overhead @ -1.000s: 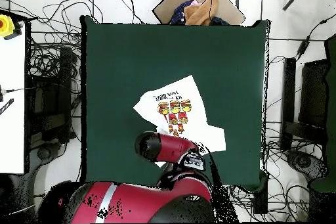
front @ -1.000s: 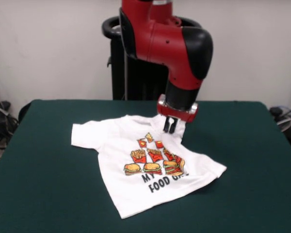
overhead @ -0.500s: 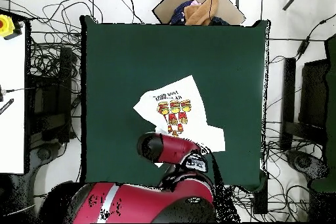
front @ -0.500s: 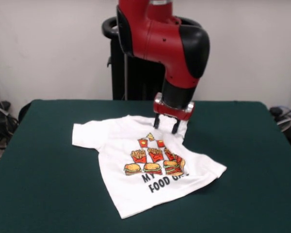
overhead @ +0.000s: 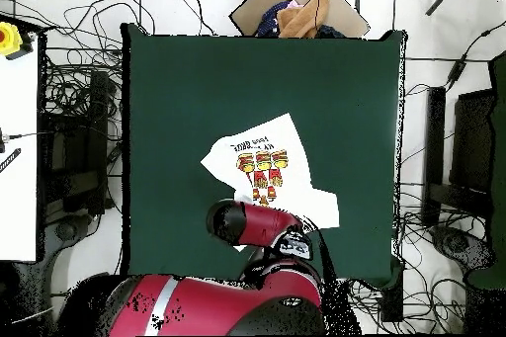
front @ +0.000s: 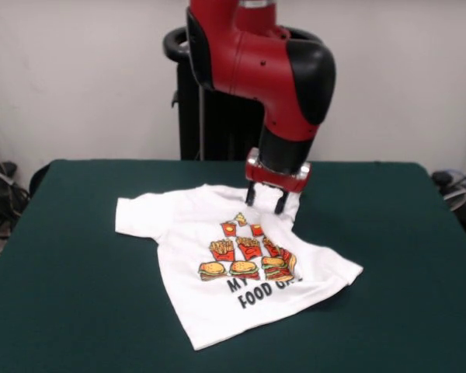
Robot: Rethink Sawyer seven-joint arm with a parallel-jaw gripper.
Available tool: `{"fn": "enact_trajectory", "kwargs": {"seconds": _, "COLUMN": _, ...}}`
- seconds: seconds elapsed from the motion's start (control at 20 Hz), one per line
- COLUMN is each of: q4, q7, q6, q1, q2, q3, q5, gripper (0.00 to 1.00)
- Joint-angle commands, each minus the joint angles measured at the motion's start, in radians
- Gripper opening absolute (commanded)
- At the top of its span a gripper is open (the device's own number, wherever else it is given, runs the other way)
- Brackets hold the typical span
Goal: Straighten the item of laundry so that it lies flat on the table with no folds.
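White short-sleeved T-shirt printed with red-orange burgers, fries and black lettering [front: 237, 268] lies print-up near the middle of the dark green felt-topped desk [front: 78, 311], skewed to the desk's edges. One sleeve is spread flat at picture-left in the front view. The opposite side is buckled: a fold runs down through the print and swallows the ends of both text lines, and the shoulder there is bunched under the arm.

Tool [front: 266, 200] on the red and black arm [front: 272, 70] hangs just above the collar edge. Its two black fingers [front: 280, 203] are parted, with nothing between them. Overhead view: arm hides the tool and the collar end of the shirt [overhead: 262, 170].

Step in hand, as judged: taking hold of the bunched shoulder. To do it well:
- come down on the raised ridge of cloth, not the flat layer
- pinch only the top layer
- pull outward, away from the print, low over the felt
- release once the lettering reads whole

Risk: dragging the whole shirt instead of opening the fold.
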State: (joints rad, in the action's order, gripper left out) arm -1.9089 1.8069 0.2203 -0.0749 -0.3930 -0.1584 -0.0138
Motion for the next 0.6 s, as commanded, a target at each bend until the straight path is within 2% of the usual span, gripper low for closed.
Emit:
{"fn": "enact_trajectory", "kwargs": {"seconds": 0.05, "q4": 0.003, "q7": 0.163, "q6": -0.071, "q1": 0.022, "q2": 0.089, "q3": 0.116, "q5": -0.011, "gripper": 1.00}}
{"fn": "enact_trajectory", "kwargs": {"seconds": 0.1, "q4": 0.003, "q7": 0.157, "q6": -0.086, "q1": 0.017, "q2": 0.089, "q3": 0.122, "q5": -0.002, "gripper": 0.00}}
{"fn": "enact_trajectory", "kwargs": {"seconds": 0.3, "q4": 0.011, "q7": 0.170, "q6": -0.081, "q1": 0.045, "q2": 0.089, "q3": 0.095, "q5": -0.010, "gripper": 0.00}}
{"fn": "enact_trajectory", "kwargs": {"seconds": 0.6, "q4": -0.002, "q7": 0.173, "q6": -0.013, "q1": 0.068, "q2": 0.040, "q3": 0.077, "q5": -0.026, "gripper": 0.00}}
